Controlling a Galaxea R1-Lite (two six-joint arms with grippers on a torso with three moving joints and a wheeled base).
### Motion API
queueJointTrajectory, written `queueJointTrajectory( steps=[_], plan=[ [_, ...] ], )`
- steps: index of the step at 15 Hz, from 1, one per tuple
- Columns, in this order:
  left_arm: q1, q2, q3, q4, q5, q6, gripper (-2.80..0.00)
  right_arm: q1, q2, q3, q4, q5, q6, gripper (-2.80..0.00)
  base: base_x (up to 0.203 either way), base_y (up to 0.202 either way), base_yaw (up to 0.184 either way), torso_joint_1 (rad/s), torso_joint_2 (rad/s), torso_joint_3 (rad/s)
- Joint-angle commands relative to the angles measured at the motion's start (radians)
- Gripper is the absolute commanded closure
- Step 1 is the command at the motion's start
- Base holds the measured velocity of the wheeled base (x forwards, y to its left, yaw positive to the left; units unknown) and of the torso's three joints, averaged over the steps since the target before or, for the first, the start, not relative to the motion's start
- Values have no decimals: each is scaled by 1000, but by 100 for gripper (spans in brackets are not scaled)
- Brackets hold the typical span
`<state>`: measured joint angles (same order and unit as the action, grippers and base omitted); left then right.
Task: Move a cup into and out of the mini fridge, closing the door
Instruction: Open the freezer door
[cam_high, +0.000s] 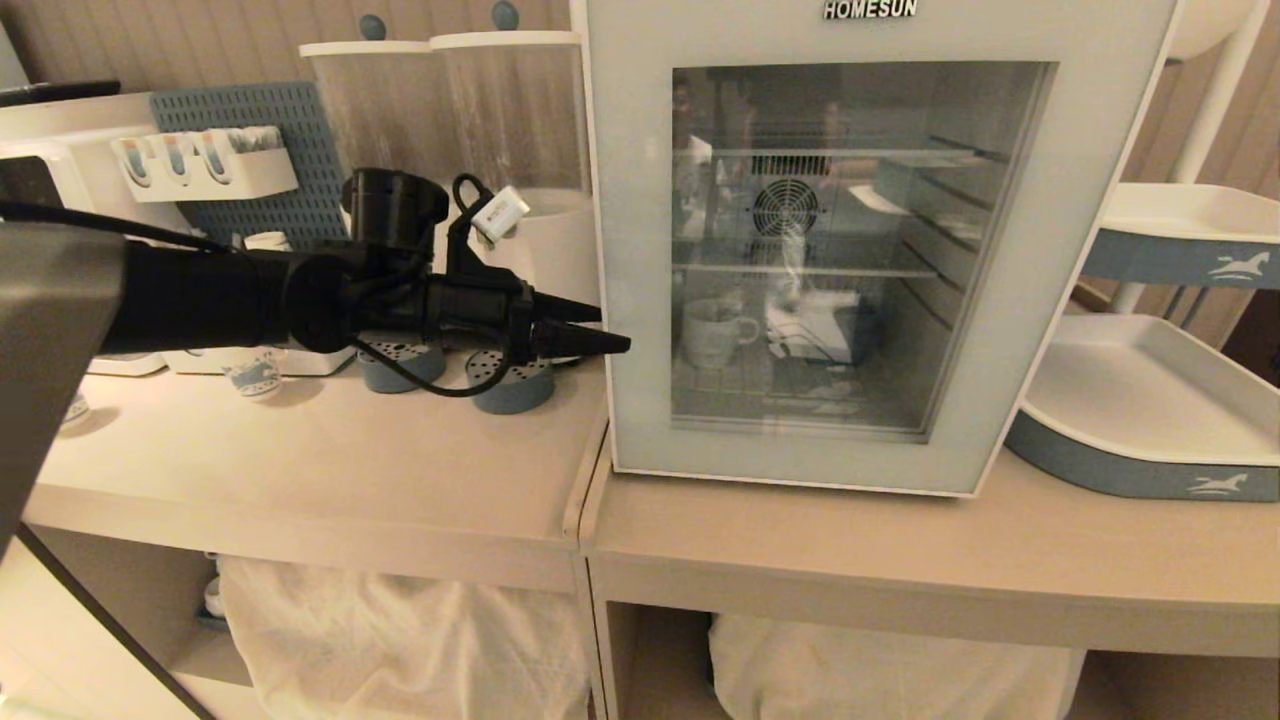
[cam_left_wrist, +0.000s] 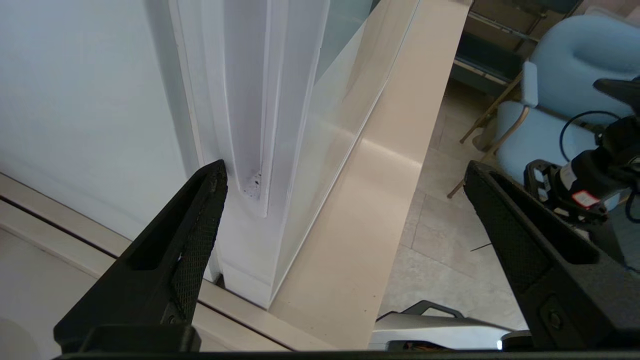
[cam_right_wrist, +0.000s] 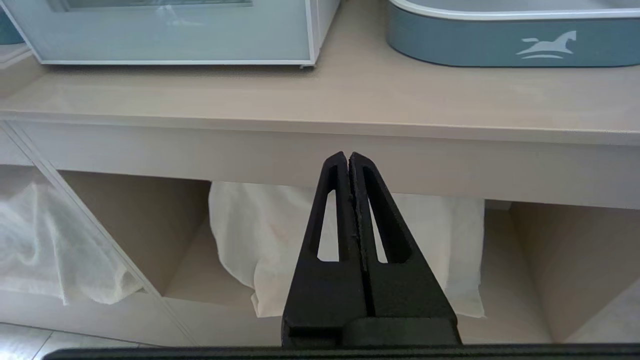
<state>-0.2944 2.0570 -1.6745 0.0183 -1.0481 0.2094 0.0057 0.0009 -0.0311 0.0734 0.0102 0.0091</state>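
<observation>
The white mini fridge (cam_high: 1090, 150) stands on the counter with its glass door (cam_high: 640, 250) closed against the body. Through the glass, the white cup (cam_high: 712, 332) with a loop handle sits on the lower wire shelf. My left gripper (cam_high: 612, 328) is level at the door's left edge, open and empty. In the left wrist view the left gripper (cam_left_wrist: 345, 167) straddles the door's side edge (cam_left_wrist: 280, 150); one finger (cam_left_wrist: 200, 225) lies beside the fridge's side wall (cam_left_wrist: 75, 100). My right gripper (cam_right_wrist: 348, 156) hangs shut and empty below the counter's front edge.
Two cylindrical drink dispensers (cam_high: 440, 120), a blue pegboard (cam_high: 250, 120) and printed paper cups (cam_high: 250, 375) crowd the counter behind my left arm. White-and-blue trays (cam_high: 1130, 400) stand right of the fridge. White cloth bags (cam_right_wrist: 280, 235) fill the cubbies under the counter (cam_high: 800, 560).
</observation>
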Motion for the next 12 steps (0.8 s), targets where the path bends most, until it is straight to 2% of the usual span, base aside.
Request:
queueJointTrajectory(
  steps=[1, 3, 8, 12],
  plan=[
    [-6, -9, -7, -6, -12, -2, -280, 0, 1, 0, 2, 1, 0, 0, 0, 0, 0, 0, 0, 0],
    [-20, -20, 0, -48, -10, -31, -280, 0, 1, -1, 2, 1, 0, 0, 0, 0, 0, 0, 0, 0],
    [-29, -83, 63, -170, -7, -151, -280, 0, 1, -1, 2, 1, -1, 0, 0, 0, 0, 0, 0, 0],
    [-37, -110, 119, -181, -14, -177, -280, 0, 1, -1, 2, 1, -1, 0, 0, 0, 0, 0, 0, 0]
  ],
)
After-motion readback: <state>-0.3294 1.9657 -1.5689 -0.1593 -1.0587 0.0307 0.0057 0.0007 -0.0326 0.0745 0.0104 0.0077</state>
